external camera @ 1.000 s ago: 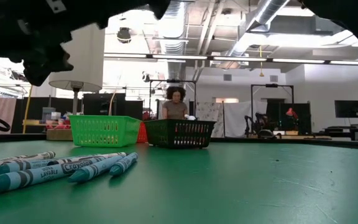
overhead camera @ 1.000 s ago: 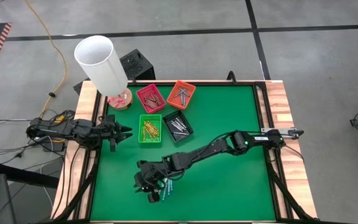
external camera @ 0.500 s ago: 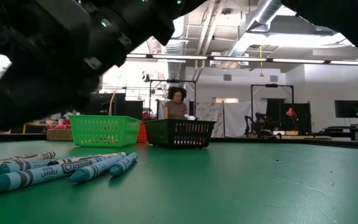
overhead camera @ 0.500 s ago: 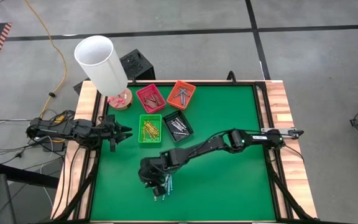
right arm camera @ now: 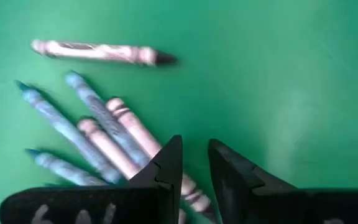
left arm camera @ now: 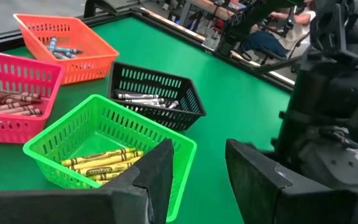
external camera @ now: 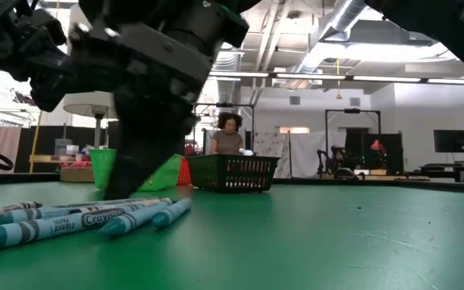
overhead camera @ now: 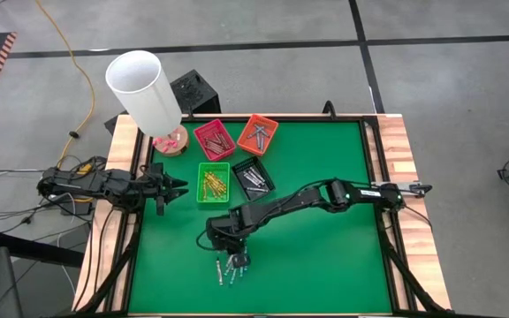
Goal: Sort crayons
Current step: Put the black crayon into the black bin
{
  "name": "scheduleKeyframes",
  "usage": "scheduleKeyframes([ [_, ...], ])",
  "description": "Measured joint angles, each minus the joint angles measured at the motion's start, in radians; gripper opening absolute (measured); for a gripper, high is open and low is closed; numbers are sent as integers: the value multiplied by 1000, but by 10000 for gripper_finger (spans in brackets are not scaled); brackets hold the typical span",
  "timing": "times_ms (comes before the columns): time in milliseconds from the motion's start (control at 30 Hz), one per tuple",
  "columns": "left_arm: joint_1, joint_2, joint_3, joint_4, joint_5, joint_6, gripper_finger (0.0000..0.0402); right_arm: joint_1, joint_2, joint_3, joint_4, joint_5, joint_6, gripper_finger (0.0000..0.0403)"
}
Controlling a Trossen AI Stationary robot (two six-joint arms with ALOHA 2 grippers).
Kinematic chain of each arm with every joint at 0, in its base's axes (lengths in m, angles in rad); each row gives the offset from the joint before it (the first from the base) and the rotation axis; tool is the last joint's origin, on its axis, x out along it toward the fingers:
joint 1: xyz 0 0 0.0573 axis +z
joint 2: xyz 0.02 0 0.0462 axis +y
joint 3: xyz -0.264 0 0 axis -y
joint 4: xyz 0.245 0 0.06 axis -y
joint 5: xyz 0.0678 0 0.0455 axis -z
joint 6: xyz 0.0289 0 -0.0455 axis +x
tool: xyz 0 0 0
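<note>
The right gripper (overhead camera: pixel 237 261) is hovering at lower centre over loose blue and grey crayons (overhead camera: pixel 226 270), jaws parted and empty, lining up a pick; the left gripper (overhead camera: pixel 178 187), jaws apart, is waiting beside the green tray (overhead camera: pixel 213 185).

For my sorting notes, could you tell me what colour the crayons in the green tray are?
Yellow crayons, clearest in the left wrist view.
</note>
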Motion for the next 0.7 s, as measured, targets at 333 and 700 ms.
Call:
scheduleKeyframes([
  [333, 0, 0, 0, -2, -5, -2, 137, -21, -81, -2, -46, 129, -67, 97],
  [700, 0, 0, 0, -10, -5, 0, 137, 41, -104, 0, -32, 106, -112, 97],
])
